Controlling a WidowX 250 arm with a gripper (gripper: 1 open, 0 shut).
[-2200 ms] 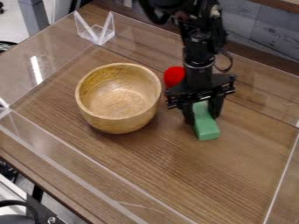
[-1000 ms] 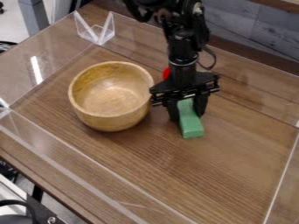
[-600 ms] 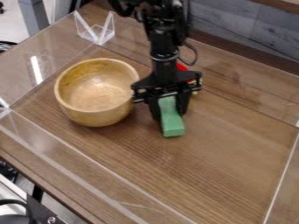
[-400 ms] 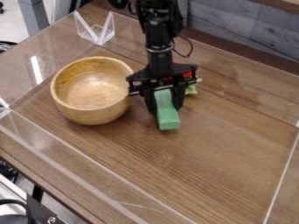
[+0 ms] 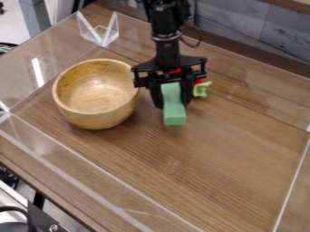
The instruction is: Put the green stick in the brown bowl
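On the wooden tabletop (image 5: 230, 172), fenced by clear acrylic walls (image 5: 49, 154), I see my gripper (image 5: 171, 91) pointing straight down just right of centre, its black fingers (image 5: 157, 93) set on either side of the upper end of the green stick (image 5: 176, 110). The fingers are clamped on that end of the stick; they stand partly apart, with the block filling the gap between them. The stick hangs tilted, its lower end reaching toward six o'clock from the gripper; I cannot tell whether that end touches the wood or sits just above it.

The brown bowl (image 5: 68, 111) stands upright at nine o'clock from the gripper, just beside it, with its rim close to the nearer finger but apart from it. Its hollow shows only bare wood grain; the stick is outside it, to its right.

A red strawberry toy with green leaves (image 5: 194, 86) peeks out at three o'clock from the gripper, partly hidden behind the finger on that side. A clear plastic stand (image 5: 98, 30) sits well apart at eleven o'clock, near the far wall.
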